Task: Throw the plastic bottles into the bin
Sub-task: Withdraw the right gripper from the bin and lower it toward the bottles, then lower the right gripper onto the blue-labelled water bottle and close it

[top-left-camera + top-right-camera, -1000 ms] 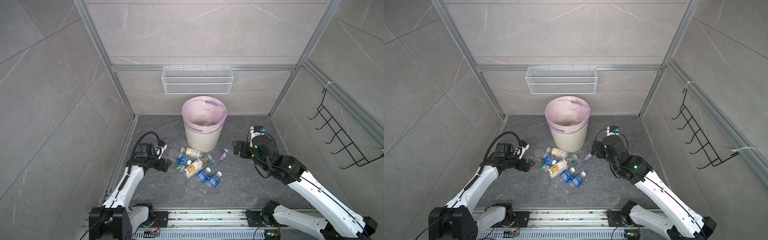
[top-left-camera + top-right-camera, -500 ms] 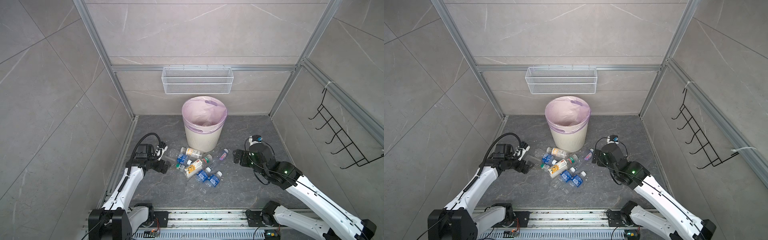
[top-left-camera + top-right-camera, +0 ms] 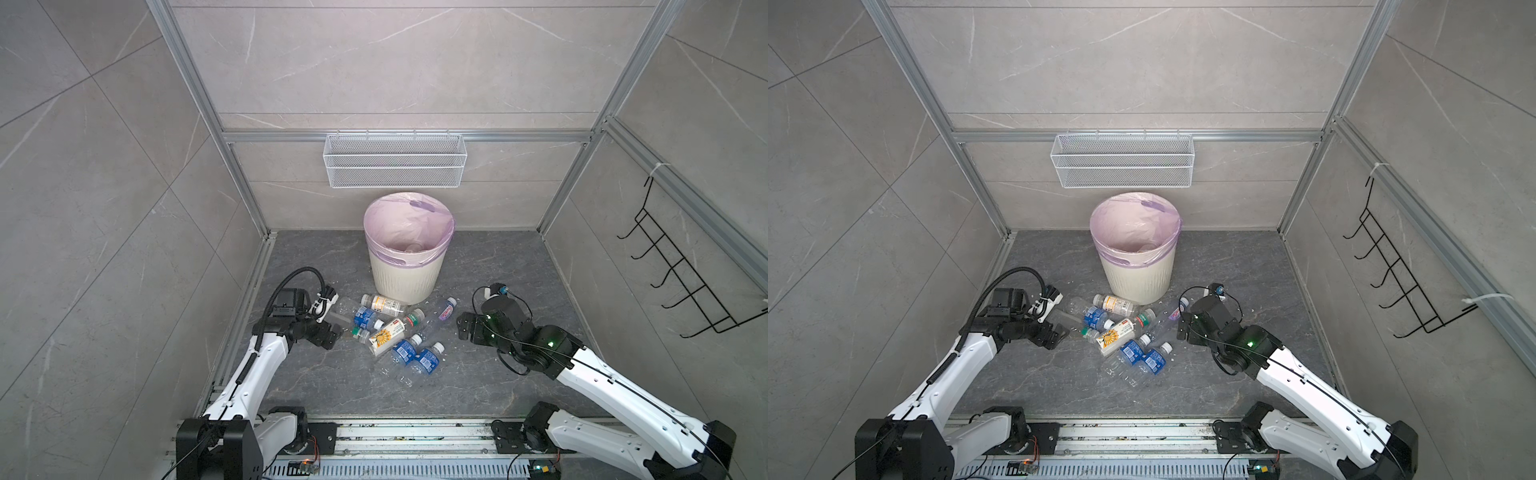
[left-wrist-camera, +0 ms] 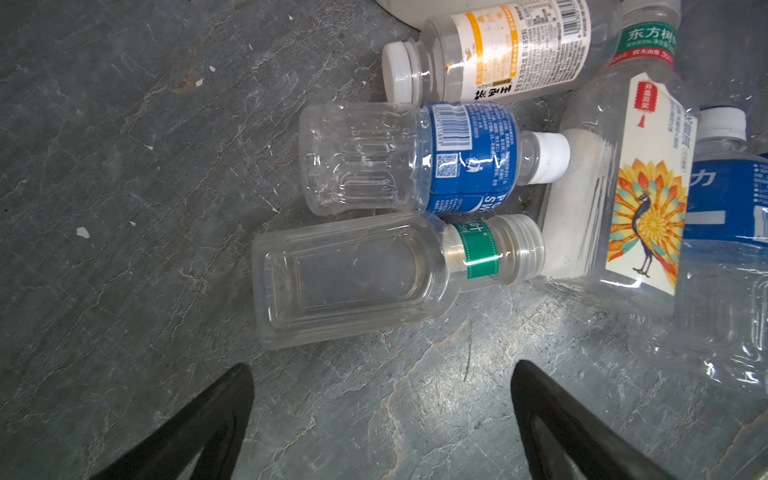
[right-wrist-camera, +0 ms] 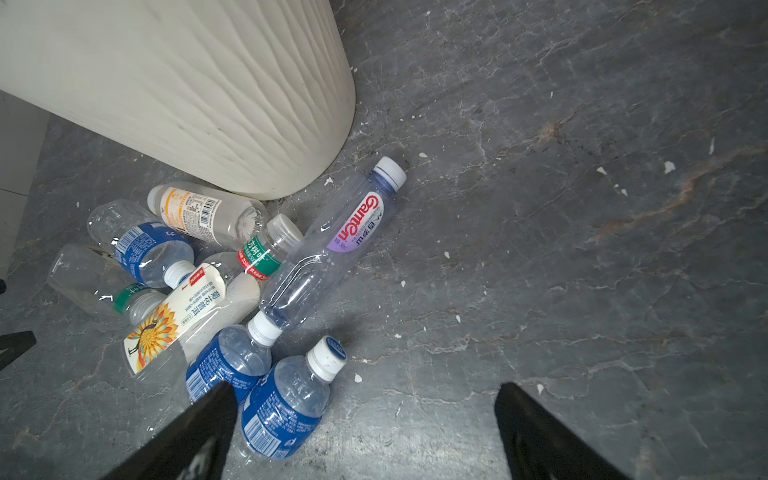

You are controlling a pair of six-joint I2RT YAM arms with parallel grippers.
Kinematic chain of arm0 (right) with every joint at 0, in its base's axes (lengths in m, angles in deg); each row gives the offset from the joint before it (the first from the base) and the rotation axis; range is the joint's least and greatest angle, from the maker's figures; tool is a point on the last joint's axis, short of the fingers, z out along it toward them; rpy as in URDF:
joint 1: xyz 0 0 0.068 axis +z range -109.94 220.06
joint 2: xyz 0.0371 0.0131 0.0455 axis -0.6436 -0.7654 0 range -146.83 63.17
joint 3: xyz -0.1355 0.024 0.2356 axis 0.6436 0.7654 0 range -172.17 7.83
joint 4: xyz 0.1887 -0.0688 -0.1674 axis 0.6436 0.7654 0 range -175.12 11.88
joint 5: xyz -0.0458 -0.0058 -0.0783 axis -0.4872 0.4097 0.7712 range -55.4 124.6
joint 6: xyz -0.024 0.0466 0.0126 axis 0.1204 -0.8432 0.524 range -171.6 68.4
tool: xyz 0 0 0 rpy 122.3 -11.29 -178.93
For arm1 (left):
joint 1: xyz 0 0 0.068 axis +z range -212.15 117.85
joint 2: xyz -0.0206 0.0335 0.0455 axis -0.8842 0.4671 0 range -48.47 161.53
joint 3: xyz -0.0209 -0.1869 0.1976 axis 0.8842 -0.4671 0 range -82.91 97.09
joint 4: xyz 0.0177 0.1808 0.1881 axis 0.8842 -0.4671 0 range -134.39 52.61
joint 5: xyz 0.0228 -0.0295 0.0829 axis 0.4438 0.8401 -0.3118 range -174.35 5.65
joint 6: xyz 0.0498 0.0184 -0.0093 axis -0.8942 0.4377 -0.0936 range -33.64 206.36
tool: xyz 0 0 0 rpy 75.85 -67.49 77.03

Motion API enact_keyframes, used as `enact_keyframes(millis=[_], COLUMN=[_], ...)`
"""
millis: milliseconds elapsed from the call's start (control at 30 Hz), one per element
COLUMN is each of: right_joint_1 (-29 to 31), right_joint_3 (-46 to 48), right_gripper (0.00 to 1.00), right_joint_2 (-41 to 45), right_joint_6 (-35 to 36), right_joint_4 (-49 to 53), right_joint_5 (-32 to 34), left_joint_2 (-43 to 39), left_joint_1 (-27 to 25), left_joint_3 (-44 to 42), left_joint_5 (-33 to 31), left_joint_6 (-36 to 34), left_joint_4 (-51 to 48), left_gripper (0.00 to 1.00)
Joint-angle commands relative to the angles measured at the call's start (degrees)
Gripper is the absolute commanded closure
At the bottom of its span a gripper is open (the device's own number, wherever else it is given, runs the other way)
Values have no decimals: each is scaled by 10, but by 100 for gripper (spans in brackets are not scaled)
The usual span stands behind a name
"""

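Observation:
The bin [image 3: 405, 266] [image 3: 1140, 270] stands at the back middle, lined with a pale pink bag. Several plastic bottles [image 3: 390, 332] [image 3: 1121, 332] lie in a heap on the floor before it. My left gripper [image 3: 332, 328] [image 4: 380, 368] is open, low at the heap's left edge, just short of a clear bottle with a green neck band [image 4: 353, 278]. A blue-labelled bottle [image 4: 415, 160] lies beside that one. My right gripper [image 3: 463, 328] [image 5: 365, 388] is open and empty at the heap's right side, near a purple-labelled bottle [image 5: 332, 245] and a blue-labelled bottle [image 5: 286, 399].
A white wire mesh basket [image 3: 395, 160] hangs on the back wall above the bin. A black hook rack [image 3: 681, 274] is on the right wall. Metal frame rails [image 3: 249, 291] border the dark stone floor [image 3: 498, 257].
My right arm has drawn back a little, right of the heap. The left arm has barely moved. Both grippers stay open.

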Motion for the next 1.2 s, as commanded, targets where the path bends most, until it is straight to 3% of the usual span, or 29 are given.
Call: enact_keyframes(millis=[0, 400, 933, 1167], right_joint_1=[5, 31, 91, 139], right_joint_3=[14, 38, 41, 45], right_gripper=[1, 4, 16, 14], right_joint_2=[-4, -21, -91, -130], right_joint_6=[-22, -53, -82, -133], right_joint_4=[-16, -43, -79, -110], right_joint_5=[-6, -19, -8, -7], left_joint_2=[-19, 8, 39, 31], left_joint_1=[-31, -91, -122, -141], left_joint_3=[-1, 20, 19, 12], left_joint_5=[-15, -41, -43, -52], left_joint_6=[0, 2, 15, 11], left_joint_4=[-2, 0, 20, 26], left_gripper=[2, 2, 2, 2])
